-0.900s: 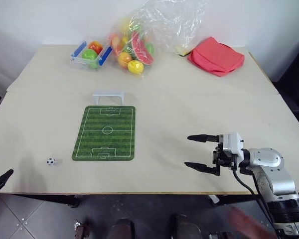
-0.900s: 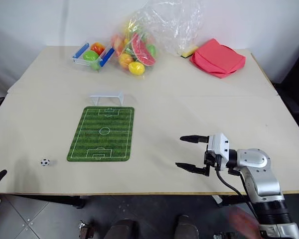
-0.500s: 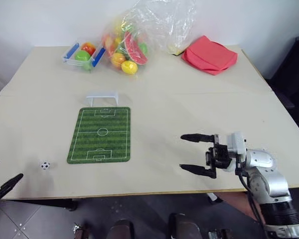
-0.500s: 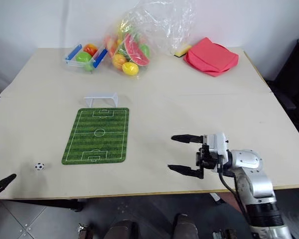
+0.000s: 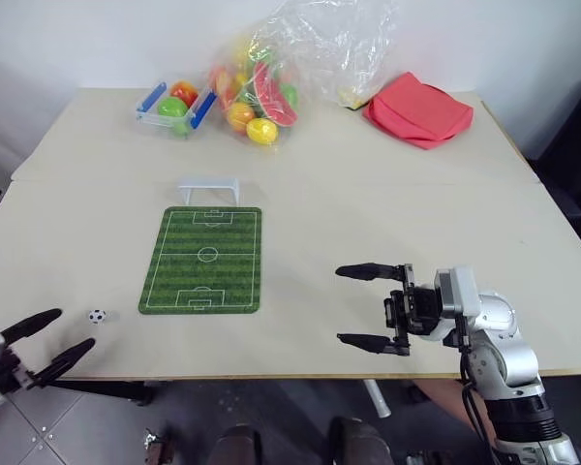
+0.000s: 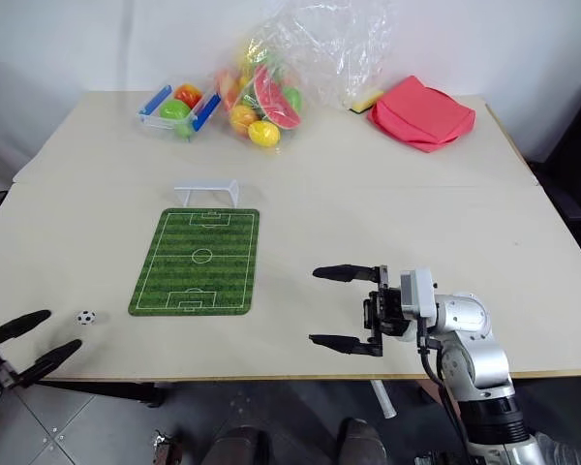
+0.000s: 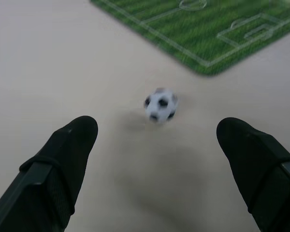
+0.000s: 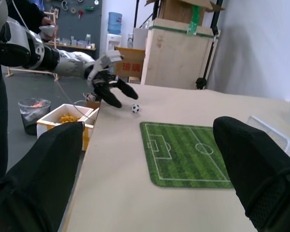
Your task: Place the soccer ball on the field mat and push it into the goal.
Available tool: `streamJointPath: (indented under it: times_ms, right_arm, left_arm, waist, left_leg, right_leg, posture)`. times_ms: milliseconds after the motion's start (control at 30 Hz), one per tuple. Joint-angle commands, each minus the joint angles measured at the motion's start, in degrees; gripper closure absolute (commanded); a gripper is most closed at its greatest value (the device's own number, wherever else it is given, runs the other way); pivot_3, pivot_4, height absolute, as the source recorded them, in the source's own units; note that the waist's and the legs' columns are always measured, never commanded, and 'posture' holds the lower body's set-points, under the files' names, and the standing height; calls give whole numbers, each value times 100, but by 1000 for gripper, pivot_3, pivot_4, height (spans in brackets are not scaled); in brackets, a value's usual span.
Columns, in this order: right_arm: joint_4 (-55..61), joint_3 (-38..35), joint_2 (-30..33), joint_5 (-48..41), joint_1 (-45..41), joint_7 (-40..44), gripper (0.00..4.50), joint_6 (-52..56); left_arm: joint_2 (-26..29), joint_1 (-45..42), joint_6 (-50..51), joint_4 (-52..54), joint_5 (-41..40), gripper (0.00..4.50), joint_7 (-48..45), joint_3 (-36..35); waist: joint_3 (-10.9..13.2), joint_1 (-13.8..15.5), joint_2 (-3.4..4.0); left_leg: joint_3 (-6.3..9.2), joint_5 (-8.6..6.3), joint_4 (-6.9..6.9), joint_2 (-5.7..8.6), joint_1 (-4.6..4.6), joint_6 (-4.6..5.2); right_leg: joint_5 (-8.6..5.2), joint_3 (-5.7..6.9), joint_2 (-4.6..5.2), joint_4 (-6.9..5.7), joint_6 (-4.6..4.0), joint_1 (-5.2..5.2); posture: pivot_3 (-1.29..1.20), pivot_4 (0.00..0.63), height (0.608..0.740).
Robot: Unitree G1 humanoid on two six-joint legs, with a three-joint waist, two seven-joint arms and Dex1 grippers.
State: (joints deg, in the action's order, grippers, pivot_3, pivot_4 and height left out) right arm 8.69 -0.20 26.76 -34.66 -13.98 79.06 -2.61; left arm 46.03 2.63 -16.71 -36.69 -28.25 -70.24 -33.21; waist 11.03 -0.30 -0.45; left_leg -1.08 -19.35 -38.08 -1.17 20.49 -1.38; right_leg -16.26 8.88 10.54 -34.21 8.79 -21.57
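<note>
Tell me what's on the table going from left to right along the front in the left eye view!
Left gripper → soccer ball → field mat → right gripper.

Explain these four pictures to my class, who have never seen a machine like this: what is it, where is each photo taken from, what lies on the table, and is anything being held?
This is a humanoid robot with two arms, each ending in a hand with two black fingers. Two pictures come from cameras in its head, looking down over the table. The other two come from cameras on its wrists, looking out between each hand's own fingers.

On the table lie a green field mat, a small white goal just past its far end, and a tiny soccer ball off the mat near the front edge. Farther back are a clear basket of toy fruit, a plastic bag of toy fruit and a red cloth.

Nothing is held. The left hand is open, near the ball but not touching it. The right hand is open too, over bare table.
</note>
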Motion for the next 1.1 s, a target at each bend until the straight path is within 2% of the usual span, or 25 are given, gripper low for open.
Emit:
streamJointPath:
  times_ms: [33,133,167,233,533,567,800,867,1000,1100]
  right_arm:
    - [164,-47,53,-33,54,-47,0,-66]
    - [191,-38,54,-4,60,-104,0,-52]
    - [193,-36,56,5,63,-116,0,-54]
    - [204,-38,55,39,81,-164,0,-67]
    - [396,2,50,99,219,-374,0,-14]
    - [448,14,53,97,240,-407,0,15]
    - [556,33,93,80,237,-508,0,133]
    - [520,-19,115,104,208,-553,0,143]
    - [411,-200,269,72,238,-511,0,101]
    - [400,-235,414,26,273,-440,0,121]
  left_arm:
    - [0,-30,275,185,117,24,263,131]
    - [-28,-130,409,90,94,24,314,184]
    - [-21,-147,430,75,102,318,322,198]
    - [-21,-201,535,47,63,627,316,210]
    - [-95,-349,654,77,118,3524,374,304]
    - [-111,-365,647,85,124,3703,392,312]
    - [-217,-380,722,367,35,3700,355,321]
    - [-229,-395,956,903,-136,3700,265,354]
    - [-171,-678,1415,2146,-318,3700,-165,906]
    - [-238,-1154,1548,2503,-149,3700,-360,1489]
  waist:
    - [0,-9,0]
    - [0,-2,0]
    - [0,2,0]
    - [0,7,0]
    - [0,11,0]
    - [0,11,0]
    - [0,21,0]
    - [0,22,-1]
    - [0,43,-1]
    - [0,57,0]
  left_leg:
    - [-3,0,1,0,-2,0]
    - [-11,0,2,0,-7,0]
    - [-11,0,2,0,-7,0]
    - [-11,0,2,0,-7,0]
    - [-13,-1,1,0,-8,1]
    - [-12,-1,2,0,-8,1]
    - [-13,-1,1,0,-9,1]
    - [-13,-1,1,0,-8,1]
    - [-12,-1,-3,0,-7,1]
    - [-12,-1,-6,1,-7,1]
  right_leg:
    - [0,-2,0,0,0,0]
    - [0,-10,-1,-1,0,-1]
    - [0,-10,-1,-1,0,-1]
    - [0,-11,-1,-2,0,-1]
    - [0,-12,-1,-2,0,-1]
    - [0,-12,0,-1,0,-1]
    - [0,-13,0,-3,0,-1]
    - [0,-13,0,-2,0,-1]
    - [0,-14,0,-3,0,-1]
    - [1,-15,0,-3,0,0]
  posture:
    - [0,150,740]
    - [0,150,740]
    - [0,150,740]
    - [0,150,740]
    - [0,150,740]
    - [0,150,740]
    - [0,150,740]
    - [0,150,740]
    - [0,150,740]
    - [0,150,740]
